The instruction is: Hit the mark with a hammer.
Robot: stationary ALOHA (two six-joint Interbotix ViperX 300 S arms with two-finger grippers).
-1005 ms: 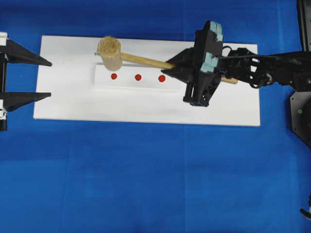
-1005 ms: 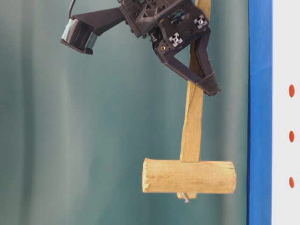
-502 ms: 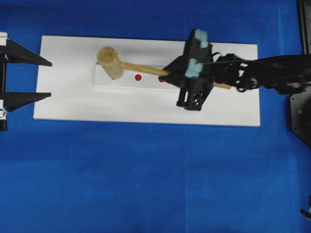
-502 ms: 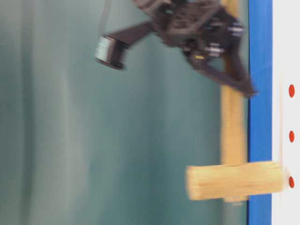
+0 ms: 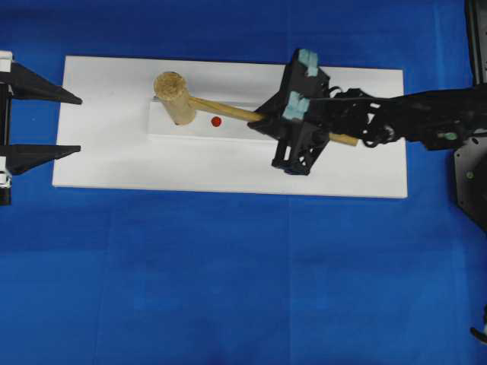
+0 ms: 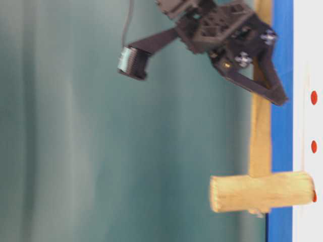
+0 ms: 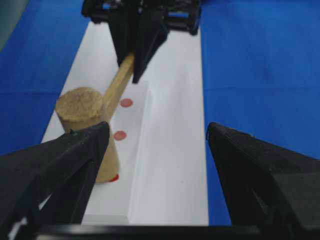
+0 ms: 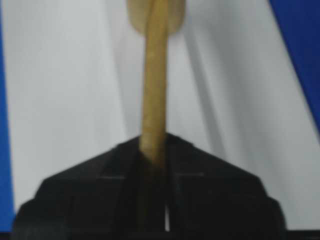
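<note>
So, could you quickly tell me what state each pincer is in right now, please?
Left pincer: open, holding nothing.
Right pincer: shut on the hammer, gripping its handle.

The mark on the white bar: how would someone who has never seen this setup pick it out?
Find the white board on the blue cloth, then the raised white bar carrying red dots. The mark is the end dot, nearest the left gripper; unlike its neighbours, it lies almost hidden beneath the hammer head.
</note>
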